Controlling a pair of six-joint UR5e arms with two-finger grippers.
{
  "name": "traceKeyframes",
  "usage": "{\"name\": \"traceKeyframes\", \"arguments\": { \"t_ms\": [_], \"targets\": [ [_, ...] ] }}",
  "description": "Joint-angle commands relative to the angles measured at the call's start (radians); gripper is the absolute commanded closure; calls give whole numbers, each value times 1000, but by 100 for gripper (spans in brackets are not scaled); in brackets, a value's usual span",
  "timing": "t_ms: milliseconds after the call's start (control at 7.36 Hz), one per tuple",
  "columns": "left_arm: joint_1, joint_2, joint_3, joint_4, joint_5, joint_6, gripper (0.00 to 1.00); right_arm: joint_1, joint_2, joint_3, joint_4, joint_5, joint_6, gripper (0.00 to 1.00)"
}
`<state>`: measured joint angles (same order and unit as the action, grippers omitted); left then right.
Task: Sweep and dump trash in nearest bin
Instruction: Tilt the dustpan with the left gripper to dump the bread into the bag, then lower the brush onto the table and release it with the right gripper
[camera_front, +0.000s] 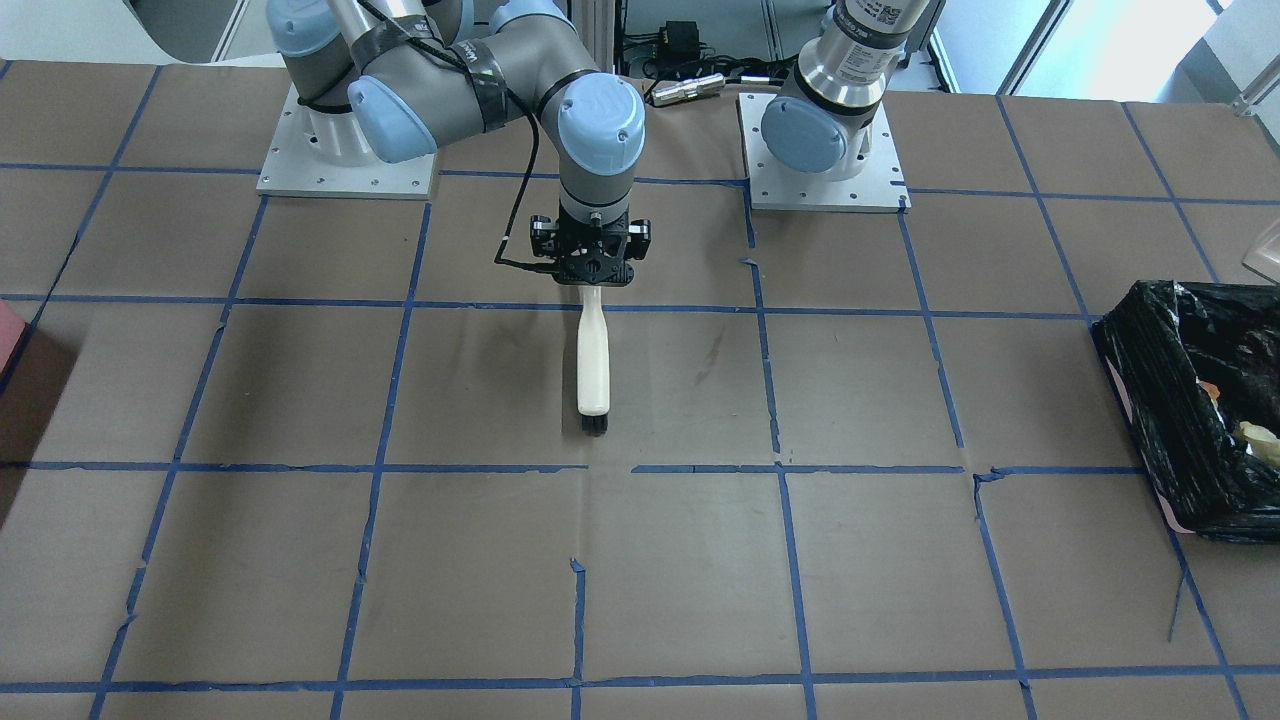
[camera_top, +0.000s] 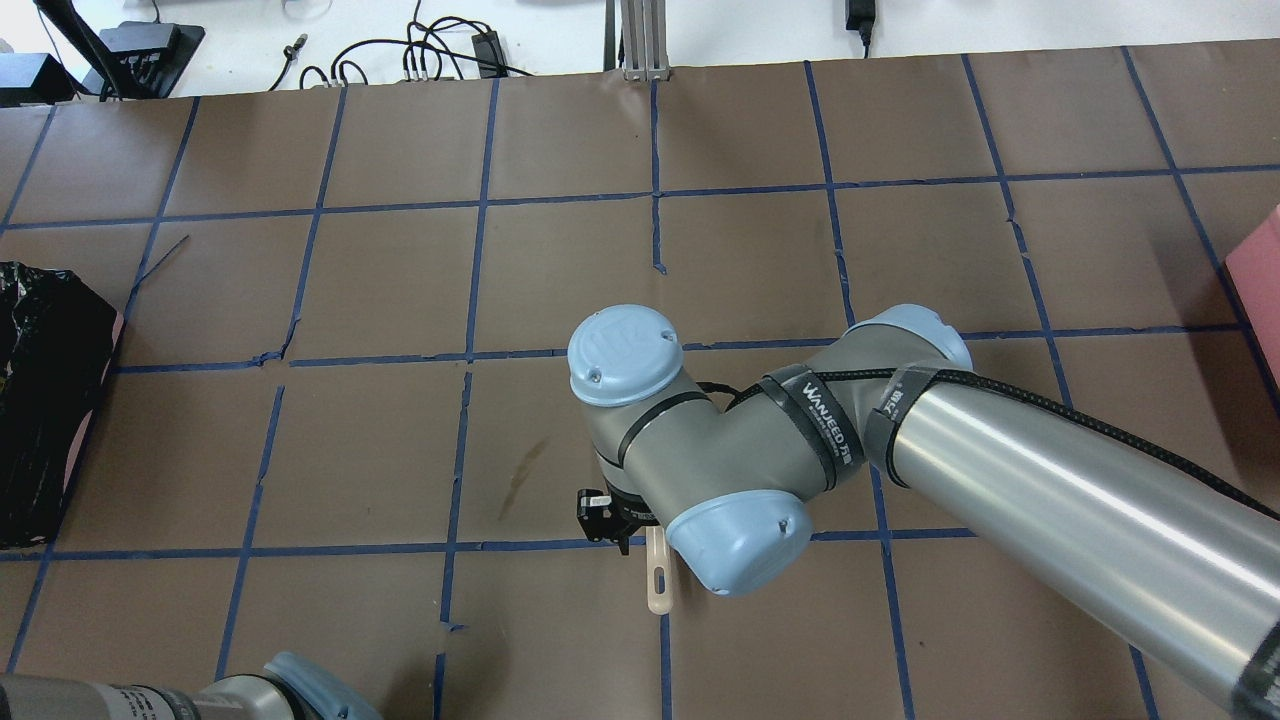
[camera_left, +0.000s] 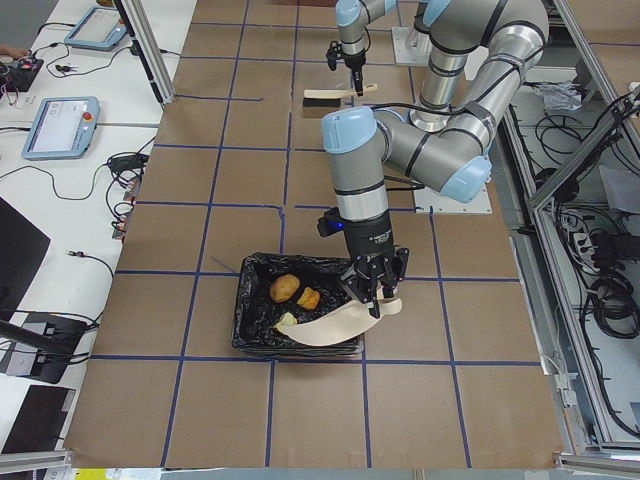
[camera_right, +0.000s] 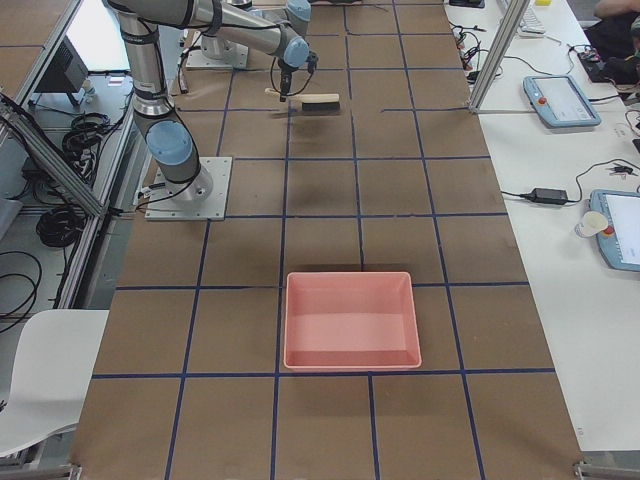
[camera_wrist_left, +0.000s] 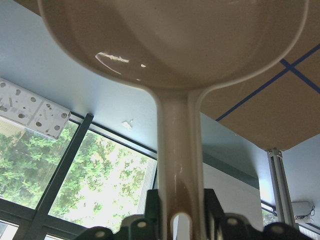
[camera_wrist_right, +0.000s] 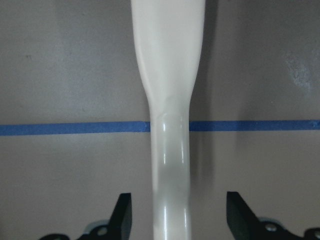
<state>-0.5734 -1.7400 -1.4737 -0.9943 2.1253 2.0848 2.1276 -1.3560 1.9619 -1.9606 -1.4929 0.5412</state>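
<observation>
Left tool (camera_left: 376, 297): clamped on dustpan (camera_left: 335, 326) handle, over bin (camera_left: 248, 300).
Right tool (camera_wrist_right: 175, 220): jaws apart, straddling brush (camera_wrist_right: 169, 75) handle.
Trash (camera_left: 285, 288): in bin, just beside left tool.

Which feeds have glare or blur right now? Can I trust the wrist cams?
Left wrist: white glare streak on the dustpan, bright windows behind it. Right wrist: the brush handle sits very close, slightly soft, with a shiny stripe. Overhead: strong sheen along the right arm. Front-facing: glints on the bin liner.
</observation>
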Motion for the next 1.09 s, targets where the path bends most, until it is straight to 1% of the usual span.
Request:
{"name": "traceKeyframes", "arguments": {
  "t_ms": [0,136,272,408,679,815,951],
  "targets": [
    [-75,32,7,20,-10,-5,99,-17,-2,-56,11,2,-6,4],
    [-119,52,7,17,-10,-6,99,-30,-3,-78,14,2,-29,0],
    [-161,54,-5,17,-22,-18,99,-58,-8,-107,25,2,-35,0],
    [-196,54,-8,17,-50,-32,99,-95,-21,-144,64,3,-40,0],
    [-270,53,-19,5,-65,-69,100,-187,-58,-257,185,0,-133,0],
    [-284,36,-31,5,-172,-90,99,-246,-84,-311,245,-10,-159,0],
    [-295,31,-43,3,-198,-147,99,-314,-92,-354,277,-53,-244,0]
  ]
}}
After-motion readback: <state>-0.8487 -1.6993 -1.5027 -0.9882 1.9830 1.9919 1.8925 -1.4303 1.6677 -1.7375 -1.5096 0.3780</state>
